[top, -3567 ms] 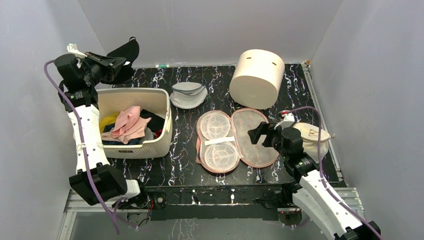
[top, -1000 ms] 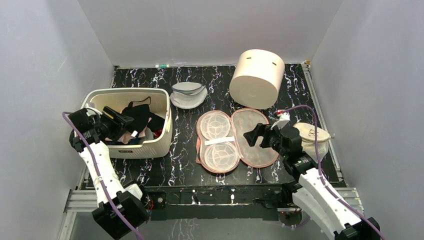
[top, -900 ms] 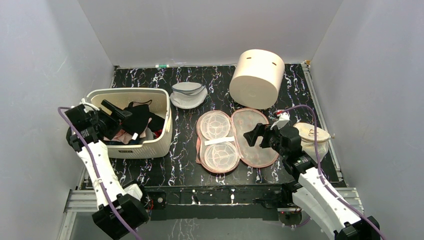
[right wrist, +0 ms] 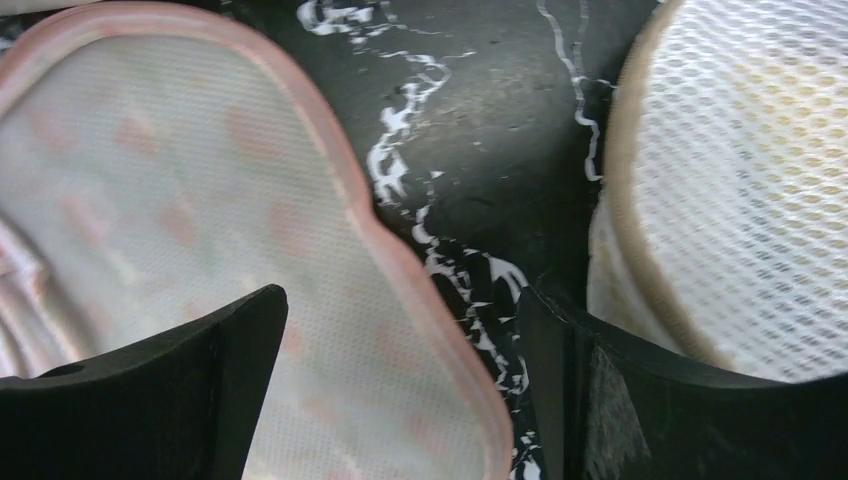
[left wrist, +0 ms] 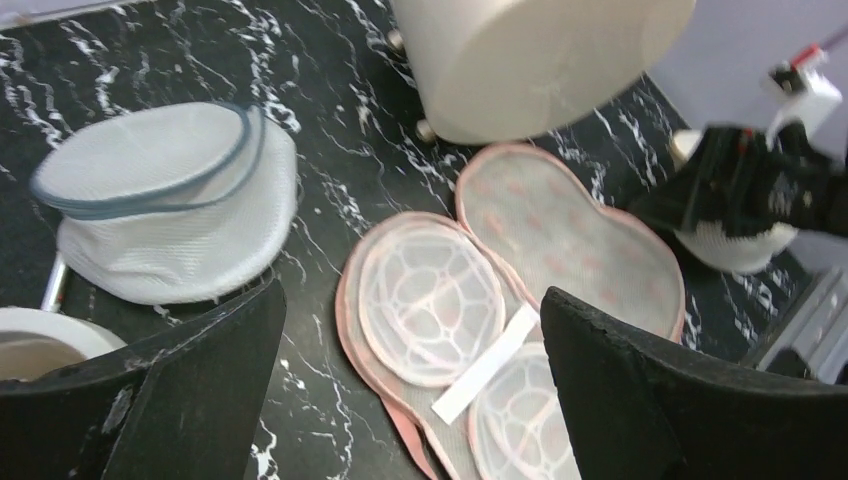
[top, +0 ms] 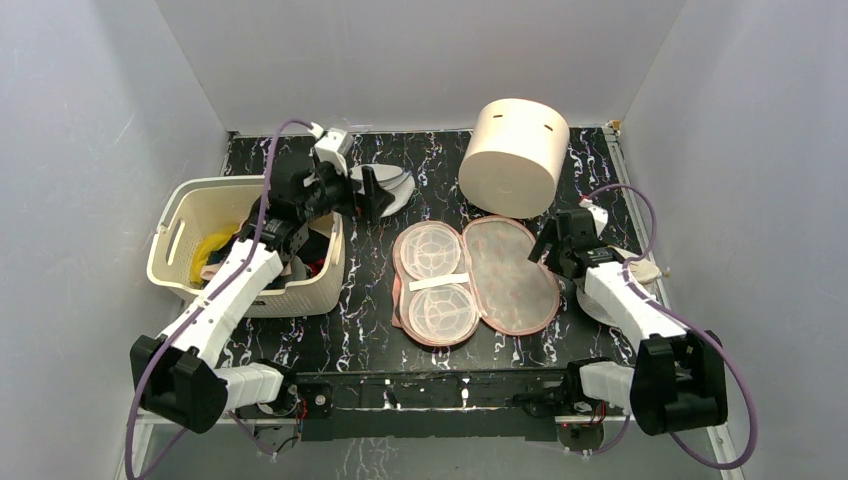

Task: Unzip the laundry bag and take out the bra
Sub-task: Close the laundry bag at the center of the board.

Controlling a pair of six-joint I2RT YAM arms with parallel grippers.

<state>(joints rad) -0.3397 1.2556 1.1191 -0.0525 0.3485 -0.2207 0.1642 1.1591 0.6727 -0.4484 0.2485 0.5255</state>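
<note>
The laundry bag [top: 475, 280] lies unzipped and spread flat mid-table, its two round mesh cups [left wrist: 430, 290] facing up and its lid [right wrist: 190, 200] folded out to the right. My left gripper [top: 375, 190] hovers open and empty beyond the basket, over the table left of the bag; its jaws [left wrist: 410, 300] stand wide apart. My right gripper [top: 553, 240] is open at the lid's right edge, and the pink rim [right wrist: 400, 250] runs between its fingers [right wrist: 160, 390] unpinched. A strip of black fabric [top: 316, 252], likely the bra, shows in the basket under my left arm.
A cream basket [top: 190, 235] of clothes sits at the left. A round grey-white mesh bag [left wrist: 170, 200] lies right of it. A large cream cylinder [top: 515, 155] stands at the back. A cream mesh pouch [right wrist: 740, 180] rests right of the right gripper.
</note>
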